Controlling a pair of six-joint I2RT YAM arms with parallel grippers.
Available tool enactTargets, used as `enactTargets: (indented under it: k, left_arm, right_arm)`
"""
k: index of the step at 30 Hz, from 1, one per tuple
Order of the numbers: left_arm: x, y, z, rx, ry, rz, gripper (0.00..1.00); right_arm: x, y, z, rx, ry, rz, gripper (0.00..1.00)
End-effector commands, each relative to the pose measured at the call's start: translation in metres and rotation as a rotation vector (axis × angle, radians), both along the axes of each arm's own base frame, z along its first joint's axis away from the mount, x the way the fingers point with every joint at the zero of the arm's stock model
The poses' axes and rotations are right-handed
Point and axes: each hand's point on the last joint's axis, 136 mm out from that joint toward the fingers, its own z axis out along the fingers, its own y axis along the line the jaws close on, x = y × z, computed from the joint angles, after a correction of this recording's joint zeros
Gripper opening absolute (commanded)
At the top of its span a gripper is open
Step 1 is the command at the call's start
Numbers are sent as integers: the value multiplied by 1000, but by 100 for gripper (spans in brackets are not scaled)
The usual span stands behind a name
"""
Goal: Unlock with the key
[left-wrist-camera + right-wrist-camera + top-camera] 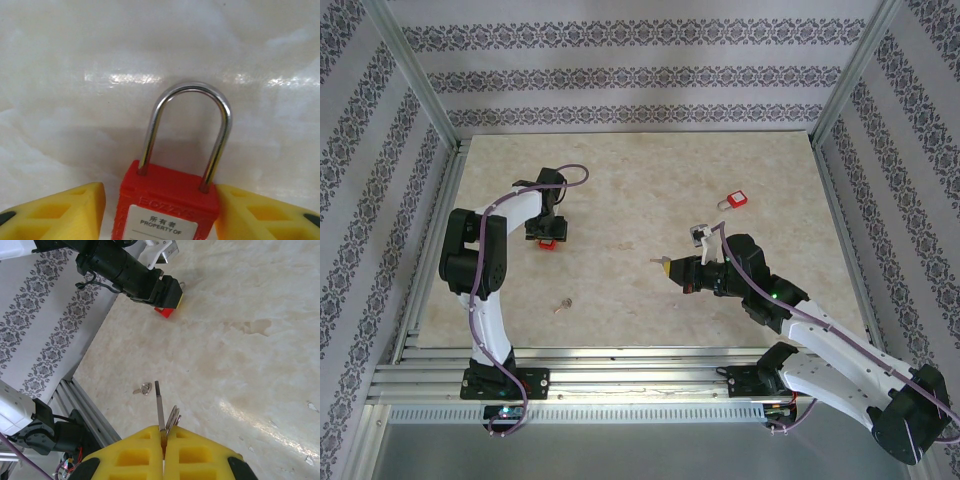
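On your beige marbled tabletop (640, 300), the left gripper (548, 238) holds its jaws apart astride the red plastic padlock (167, 205), far left, shackle pointing away from the wrist. Your right gripper (163, 431) clamps the silver key (159, 405) mid-table, blade pointing left. Second red padlock (736, 201) far right; loose key (563, 306) near left.
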Motion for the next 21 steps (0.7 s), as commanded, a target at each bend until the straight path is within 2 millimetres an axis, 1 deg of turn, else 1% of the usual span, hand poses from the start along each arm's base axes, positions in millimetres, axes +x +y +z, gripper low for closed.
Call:
enactTargets:
  k: [1,5,10,12,14,16,18,19,21]
  left_arm:
    - [-3,2,-8,37,38,-22,55]
    - [-2,0,-12,25,46,-21,44]
    - [-10,2,-12,28,58,-12,37]
    - [-12,1,-10,18,53,-3,29]
    - [-11,-4,-4,-21,24,12,21]
    - [-8,-12,8,-108,-23,49,16]
    - [-1,-33,31,-277,-111,90,12]
    - [0,-45,39,-368,-138,108,11]
    - [10,-65,72,-584,-236,182,7]
  right_arm:
    - [2,-3,2,8,-16,-18,0]
    - [1,-3,1,7,-13,-19,0]
    - [1,-4,-1,5,-12,-25,0]
    - [2,-4,-2,3,-8,-27,0]
    - [3,-4,-1,7,-11,-27,0]
    - [3,-1,4,22,-23,-18,0]
    - [1,4,16,51,-68,6,0]
    - [0,6,23,64,-99,9,0]
    - [3,8,36,77,-171,-5,0]
